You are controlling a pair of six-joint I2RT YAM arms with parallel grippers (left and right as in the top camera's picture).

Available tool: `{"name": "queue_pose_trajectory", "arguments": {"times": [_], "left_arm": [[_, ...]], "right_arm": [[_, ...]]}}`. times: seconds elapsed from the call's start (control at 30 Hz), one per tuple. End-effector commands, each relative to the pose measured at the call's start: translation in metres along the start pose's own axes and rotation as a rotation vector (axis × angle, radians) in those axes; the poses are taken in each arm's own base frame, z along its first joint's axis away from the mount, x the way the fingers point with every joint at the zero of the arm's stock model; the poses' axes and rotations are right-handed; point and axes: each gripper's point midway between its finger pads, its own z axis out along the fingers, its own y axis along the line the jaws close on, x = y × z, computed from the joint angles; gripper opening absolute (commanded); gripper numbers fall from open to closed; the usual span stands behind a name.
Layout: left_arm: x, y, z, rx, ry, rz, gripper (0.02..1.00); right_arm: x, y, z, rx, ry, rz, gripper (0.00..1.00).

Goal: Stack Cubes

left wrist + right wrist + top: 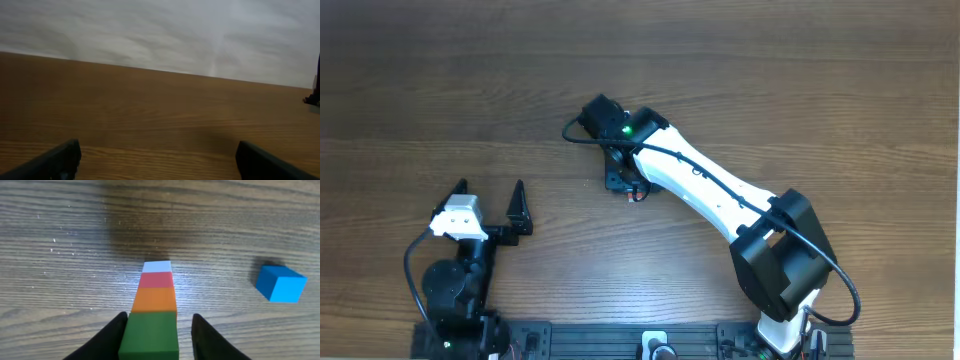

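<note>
Your right gripper [159, 317] hangs straight down over the stack [156, 292], jaws slightly parted around its top green cube [150, 336], arm stretched to the middle of the table [840, 90]. You have the blue cube [281, 283] lying apart from the stack, and your left gripper [489, 190] spread wide near its base.

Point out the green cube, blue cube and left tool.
green cube [149, 332]: right wrist view, middle of visible face.
blue cube [280, 283]: right wrist view, cube's middle.
left tool [490, 188]: top view, midway between fingertips.

My left arm [460, 275] sits folded by its base, left gripper [490, 203] wide open; my right arm [710, 190] stretches far out leftward, right gripper [159, 332] pointing down, fingers parted.
</note>
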Motion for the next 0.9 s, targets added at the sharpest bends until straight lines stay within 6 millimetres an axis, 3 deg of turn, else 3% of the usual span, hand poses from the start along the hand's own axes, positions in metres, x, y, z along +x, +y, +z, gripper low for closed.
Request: {"name": "queue_pose_trajectory", "arguments": {"times": [0.03,0.1,0.2,0.37,0.57,0.73,0.9], "left_arm": [[0.002,0.0,0.0,0.002,0.002,0.018,0.998],[0.002,0.0,0.0,0.002,0.002,0.018,1.0],[0.002,0.0,0.0,0.002,0.002,0.018,1.0],[0.002,0.0,0.0,0.002,0.002,0.018,1.0],[0.002,0.0,0.0,0.002,0.002,0.018,1.0],[0.002,0.0,0.0,0.002,0.002,0.018,1.0],[0.002,0.0,0.0,0.002,0.002,0.018,1.0]], "right_arm": [[-0.01,-0.001,-0.002,0.004,-0.027,0.013,0.509],[-0.012,0.0,-0.003,-0.001,-0.033,0.0,0.652],[-0.016,0.003,-0.007,-0.011,-0.044,-0.01,0.987],[-0.039,0.003,-0.035,-0.036,-0.096,-0.029,0.991],[-0.07,-0.036,-0.064,-0.014,-0.114,0.056,0.993],[-0.07,-0.083,-0.056,0.046,-0.033,0.101,0.993],[-0.052,-0.103,-0.025,0.049,0.07,0.066,0.993]]}}
